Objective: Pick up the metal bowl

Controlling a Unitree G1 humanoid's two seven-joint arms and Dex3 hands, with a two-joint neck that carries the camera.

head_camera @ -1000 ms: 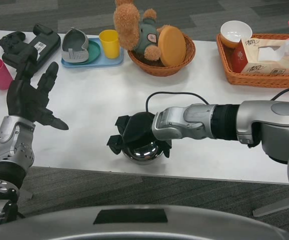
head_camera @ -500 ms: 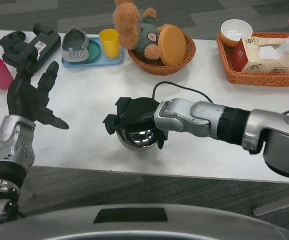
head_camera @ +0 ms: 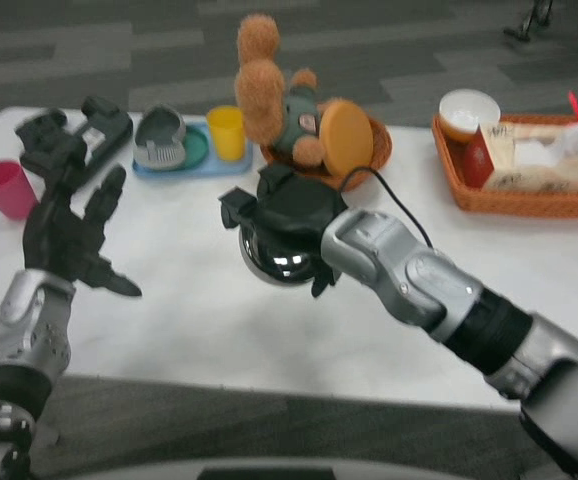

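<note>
— Far left on the tabletop [head_camera: 199, 300]?
— Pink cup [head_camera: 1, 188], cut by the frame edge. Just right of it, left hand [head_camera: 66, 240], raised, fingers spread wide, holding nothing. Behind that, black devices [head_camera: 74, 135], shapes blurred, hard to tell apart.

— Next along?
— Light blue tray [head_camera: 174, 160] with a grey item [head_camera: 159, 140] on a green plate [head_camera: 195, 147] and a yellow cup [head_camera: 227, 133]. Blurred too; grey item not identifiable.

— And the metal bowl [head_camera: 281, 263]?
— Centre, in front of the round basket [head_camera: 369, 160]. Shiny, rounded, mirror-like underside catching small bright reflections. Looks lifted above the tabletop, though the gap beneath is hard to judge. Upper part and rim hidden under the right hand [head_camera: 291, 222], whose black fingers wrap over the top and down the sides, clasping it.

— Behind?
— Brown plush bear [head_camera: 279, 90] and an orange disc [head_camera: 344, 135] in that basket; black cable [head_camera: 394, 205] running past the right forearm.

— Far right?
— Rectangular wicker tray [head_camera: 529, 198] with a white bowl [head_camera: 469, 108] and a tissue box [head_camera: 544, 155], cut off by the frame; print unreadable.
</note>
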